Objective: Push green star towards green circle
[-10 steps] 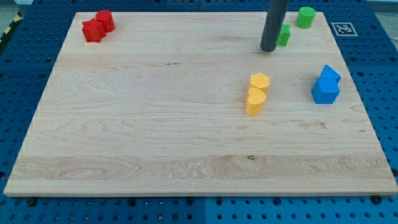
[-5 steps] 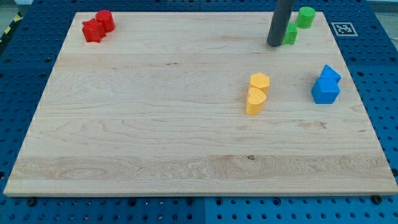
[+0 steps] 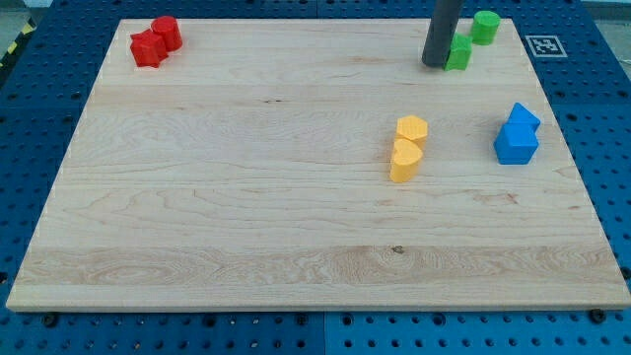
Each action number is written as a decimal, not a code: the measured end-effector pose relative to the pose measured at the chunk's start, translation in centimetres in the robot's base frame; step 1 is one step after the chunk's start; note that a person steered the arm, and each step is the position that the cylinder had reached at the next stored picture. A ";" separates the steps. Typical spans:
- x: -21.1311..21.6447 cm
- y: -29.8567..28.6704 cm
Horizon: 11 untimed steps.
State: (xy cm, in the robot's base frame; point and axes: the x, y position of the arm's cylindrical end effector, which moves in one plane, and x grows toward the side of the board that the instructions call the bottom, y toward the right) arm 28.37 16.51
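Observation:
The green star (image 3: 458, 52) lies near the view's top right on the wooden board (image 3: 246, 197). The green circle (image 3: 484, 27) stands just up and to the right of it, a small gap apart. My tip (image 3: 434, 64) is at the star's left side, touching or nearly touching it. The dark rod hides the star's left edge.
Two yellow blocks (image 3: 409, 147) sit together right of the board's middle. Two blue blocks (image 3: 518, 134) sit at the right edge. A red star (image 3: 147, 49) and a red cylinder (image 3: 166, 32) sit at the top left. A marker tag (image 3: 543, 45) lies off the board's top right corner.
My tip has moved right and a little up, from left of the star to against it. The green star has shifted slightly right and up towards the green circle.

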 end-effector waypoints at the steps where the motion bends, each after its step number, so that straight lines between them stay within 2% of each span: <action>1: 0.8 1.4; 2: 4.1 1.5; 4: 1.9 4.2; 6: -0.3 4.2; 8: -0.6 1.3; 9: -1.0 4.0; 11: -1.0 4.3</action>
